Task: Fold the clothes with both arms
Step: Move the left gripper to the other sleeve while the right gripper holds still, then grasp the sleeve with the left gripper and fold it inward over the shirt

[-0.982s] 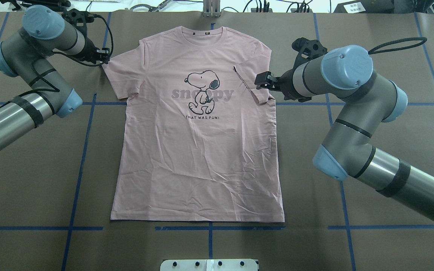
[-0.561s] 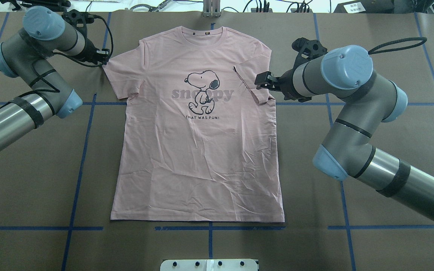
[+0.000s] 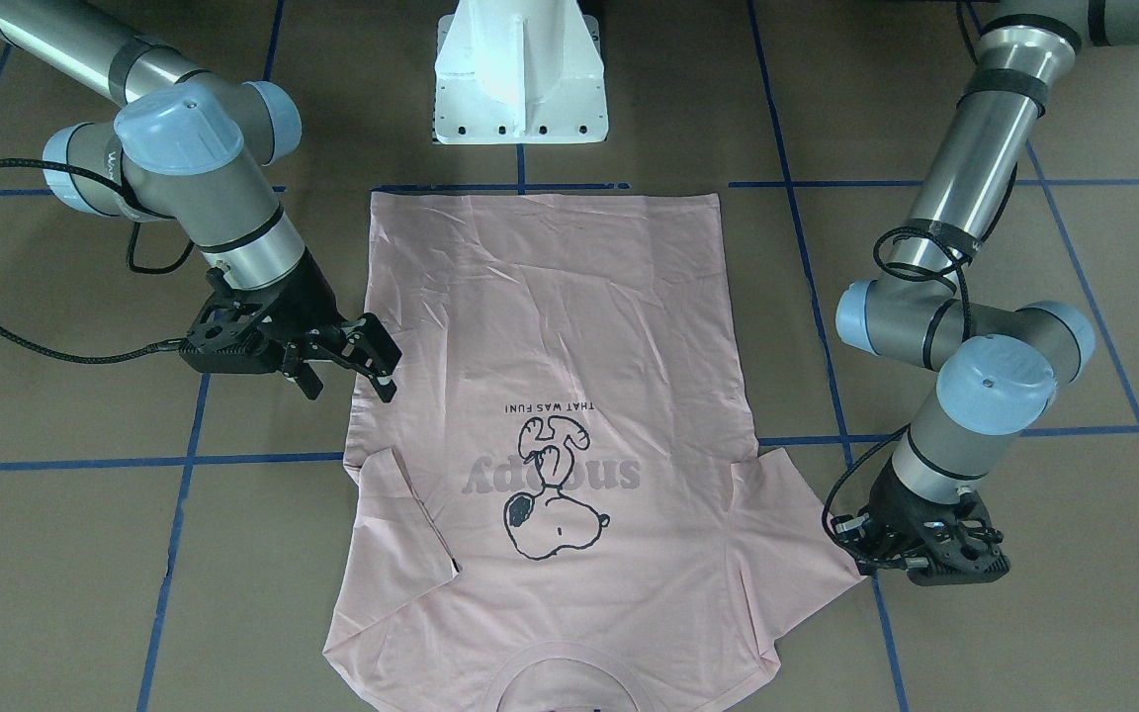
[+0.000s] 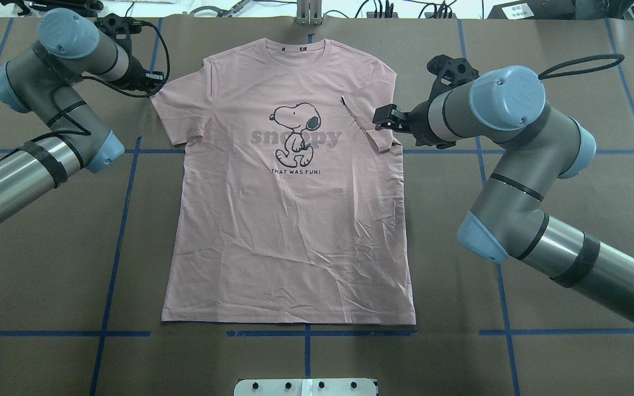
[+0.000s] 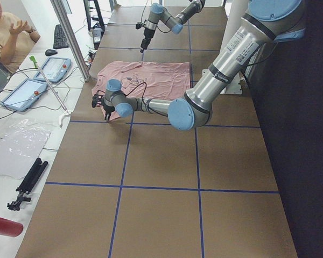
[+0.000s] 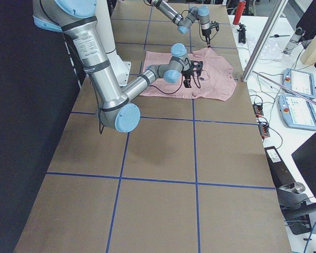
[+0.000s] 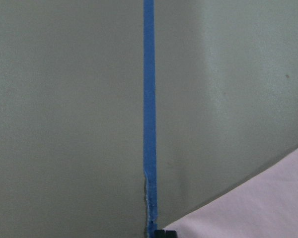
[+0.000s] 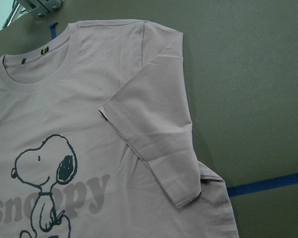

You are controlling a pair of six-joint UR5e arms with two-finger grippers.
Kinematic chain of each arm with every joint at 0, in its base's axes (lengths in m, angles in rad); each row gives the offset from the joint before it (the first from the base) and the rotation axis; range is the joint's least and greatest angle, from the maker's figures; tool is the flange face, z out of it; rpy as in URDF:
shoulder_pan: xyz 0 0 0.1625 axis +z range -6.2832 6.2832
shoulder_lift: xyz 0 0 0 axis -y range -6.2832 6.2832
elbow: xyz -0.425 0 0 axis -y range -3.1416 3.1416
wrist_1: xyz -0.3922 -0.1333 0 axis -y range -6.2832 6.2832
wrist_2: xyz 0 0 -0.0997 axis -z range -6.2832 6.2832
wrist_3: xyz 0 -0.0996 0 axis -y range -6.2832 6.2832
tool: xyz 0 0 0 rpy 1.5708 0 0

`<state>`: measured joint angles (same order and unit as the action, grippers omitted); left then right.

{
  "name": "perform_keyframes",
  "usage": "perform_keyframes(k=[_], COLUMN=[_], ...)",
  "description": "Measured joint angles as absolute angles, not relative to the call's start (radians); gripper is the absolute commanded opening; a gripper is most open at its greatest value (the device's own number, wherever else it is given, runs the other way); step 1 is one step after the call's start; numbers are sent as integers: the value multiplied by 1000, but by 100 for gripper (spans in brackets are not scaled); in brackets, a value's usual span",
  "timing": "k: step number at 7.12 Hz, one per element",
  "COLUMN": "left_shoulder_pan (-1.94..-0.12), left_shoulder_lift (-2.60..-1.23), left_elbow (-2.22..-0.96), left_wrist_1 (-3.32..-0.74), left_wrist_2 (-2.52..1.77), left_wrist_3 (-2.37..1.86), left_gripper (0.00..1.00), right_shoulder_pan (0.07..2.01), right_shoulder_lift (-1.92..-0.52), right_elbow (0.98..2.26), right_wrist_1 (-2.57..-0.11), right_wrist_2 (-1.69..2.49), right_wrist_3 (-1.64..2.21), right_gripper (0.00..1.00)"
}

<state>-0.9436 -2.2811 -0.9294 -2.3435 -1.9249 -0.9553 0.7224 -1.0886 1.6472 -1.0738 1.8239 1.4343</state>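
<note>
**Pink T-shirt spread flat, one sleeve turned in, both grippers at its sleeves**

The T-shirt (image 4: 289,231) lies print side up on the brown table (image 4: 47,220). Its collar (image 4: 295,47) lies close to the table's edge farthest from the robot, and its hem runs along the blue tape line (image 4: 322,333) nearer the robot-side edge, in front of the white pedestal (image 3: 520,69). The Snoopy print (image 4: 296,132) faces upward, crossed by the grey lettering.

The sleeve on the robot's right (image 8: 159,144) is folded inward over the chest, with a small black tag (image 4: 343,100) at its upper end. The opposite sleeve (image 4: 176,110) lies spread out flat.

The right gripper (image 3: 352,388) is poised at the shirt's right side edge, just beside the folded sleeve, with its fingers apart and nothing between them.

The left gripper (image 4: 152,83) points down at the outer tip of the spread sleeve, near the far edge. It appears to touch the cloth, with its fingers together, and the wrist view shows only tape, table and a pink corner.
</note>
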Motion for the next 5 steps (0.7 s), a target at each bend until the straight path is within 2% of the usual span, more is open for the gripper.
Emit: perform_keyframes(k=[3, 5], left_shoulder_pan=[-903, -847], left_shoulder_lift=[-2330, -2385], left_elbow=[-990, -976], left_wrist_1=[-2331, -2332], left_wrist_2=[-1928, -1925], left_wrist_3=[-1141, -1270], left_gripper=[0, 0], right_shoulder_pan=[722, 722], right_shoulder_lift=[-1092, -1100], right_elbow=[1647, 1645], right_wrist_1=[-1074, -1074], right_wrist_2=[1824, 1824], right_wrist_3=[1434, 1434], right_gripper=[100, 100])
